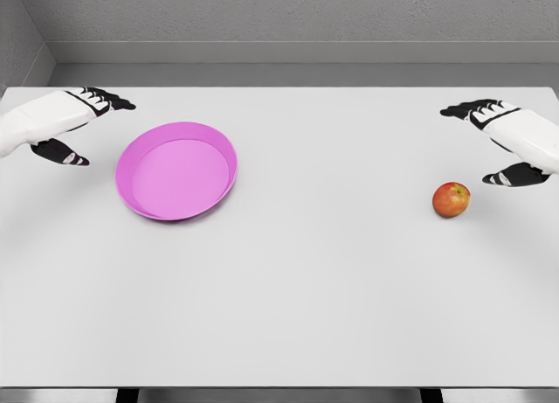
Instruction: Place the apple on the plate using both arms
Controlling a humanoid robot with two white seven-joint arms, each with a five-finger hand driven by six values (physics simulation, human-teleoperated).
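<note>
Head view has a big white table (288, 307) filling pretty much the whole shot, grey wall (288, 14) behind it. Next biggest is the pink plate (140, 198), sitting left of center with nothing on it. Left hand (74, 123) hovers just beside the plate's left rim, fingers spread, holding nothing. Right hand (502, 145) is over at the far right edge, fingers spread apart too, also holding nothing. The red-yellow apple (452, 199) sits on the table near that right hand, well apart from the plate.
</note>
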